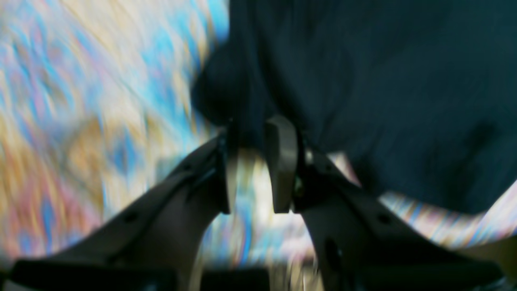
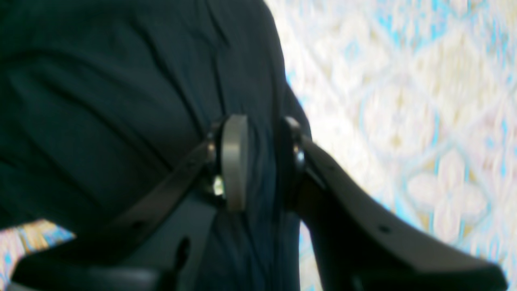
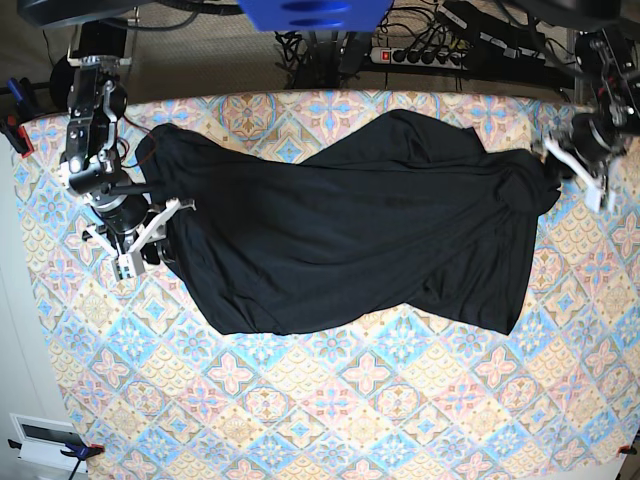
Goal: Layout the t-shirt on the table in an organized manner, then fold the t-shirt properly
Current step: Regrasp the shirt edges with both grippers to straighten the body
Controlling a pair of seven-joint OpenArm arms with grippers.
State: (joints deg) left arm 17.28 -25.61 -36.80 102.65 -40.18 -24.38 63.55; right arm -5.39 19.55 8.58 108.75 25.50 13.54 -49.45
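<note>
The black t-shirt (image 3: 350, 230) lies spread and wrinkled across the middle of the table (image 3: 330, 400), slanting from upper left to lower right. On the base view's left, my right gripper (image 3: 160, 232) hovers above the shirt's left edge. The right wrist view shows that gripper (image 2: 262, 121) part open over the t-shirt (image 2: 121, 101) with nothing between its pads. At the far right my left gripper (image 3: 562, 165) hovers above a bunched corner of the shirt. In the blurred left wrist view the left gripper (image 1: 254, 125) is part open and empty above the t-shirt (image 1: 383, 89) edge.
Behind the table's far edge run a power strip (image 3: 420, 55) and cables, with a blue mount (image 3: 310, 12) above. Clamps (image 3: 15, 115) grip the table's left edge. A white box (image 3: 45, 435) sits on the floor at lower left. Patterned cloth shows bare in front of the shirt.
</note>
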